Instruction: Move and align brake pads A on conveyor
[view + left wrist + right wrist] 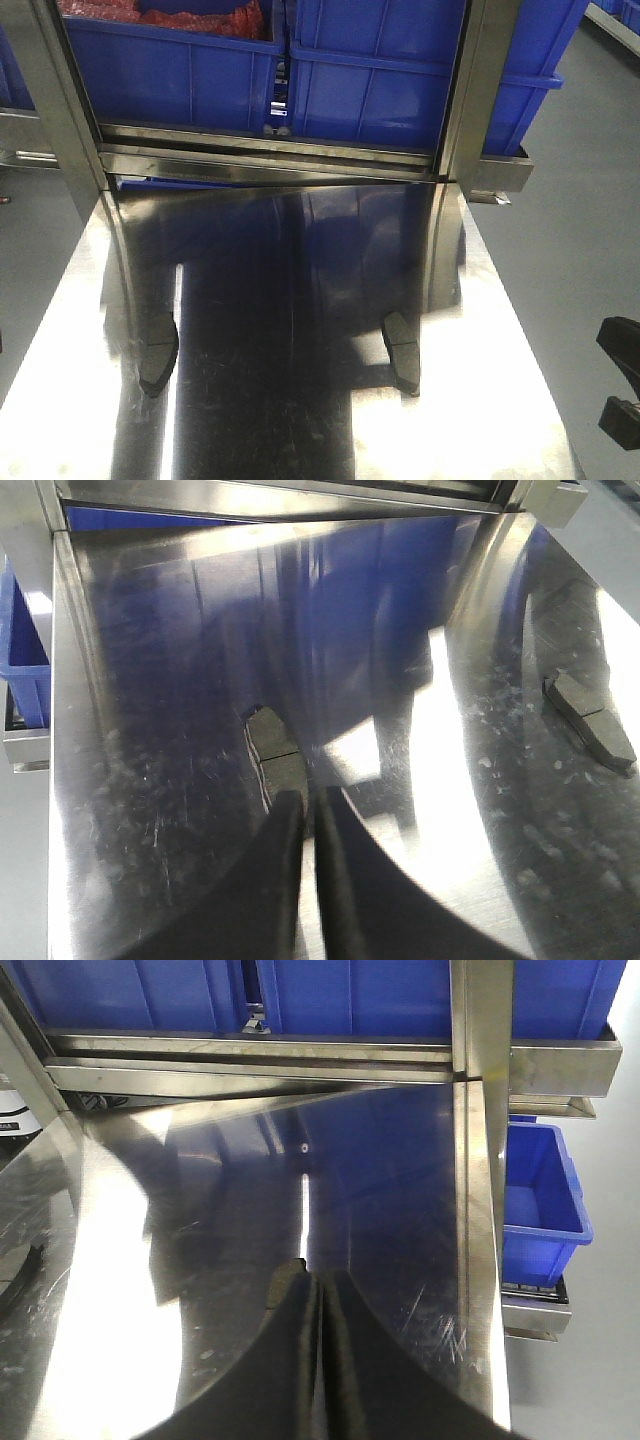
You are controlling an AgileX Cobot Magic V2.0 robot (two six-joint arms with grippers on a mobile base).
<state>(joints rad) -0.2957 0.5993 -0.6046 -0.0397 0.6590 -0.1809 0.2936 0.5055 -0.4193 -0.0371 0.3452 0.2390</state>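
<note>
Steel table [300, 290] is open between two brake pads A [158, 352], one lower left, the other [402, 352] lower centre-right. Left gripper [308, 798] hangs to the left of its pad, fingers nearly together, empty. Right gripper [312, 1272] is pinched closed, empty.

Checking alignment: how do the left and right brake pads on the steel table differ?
The left brake pad sits toward the steel table's left side, the right brake pad toward its right. The left pad shows nearly whole beyond the left fingers; the right pad peeks from behind the right fingers. Both are dark and lie flat.
</note>
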